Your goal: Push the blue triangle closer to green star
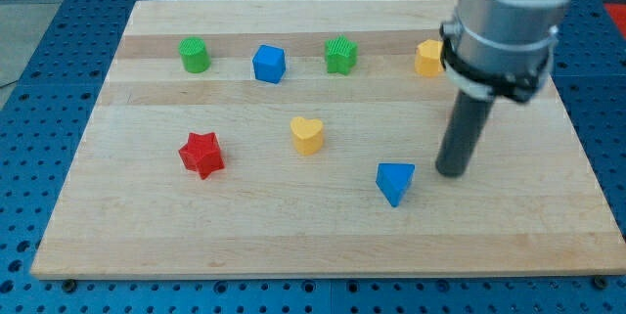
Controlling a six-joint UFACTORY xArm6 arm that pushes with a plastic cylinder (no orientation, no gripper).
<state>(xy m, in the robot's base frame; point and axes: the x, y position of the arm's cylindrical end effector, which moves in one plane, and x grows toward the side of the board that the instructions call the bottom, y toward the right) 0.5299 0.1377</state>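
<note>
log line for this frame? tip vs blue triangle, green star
step: approach | my tip: right of blue triangle, apart | green star: toward view's top, left of triangle | contact: none

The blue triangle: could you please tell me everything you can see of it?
The blue triangle is a small, solid-looking block of matte blue, lying flat on the wooden board, one corner towards the view's bottom. It sits right of centre, touching nothing. My tip stands just to its right, apart from it.
</note>
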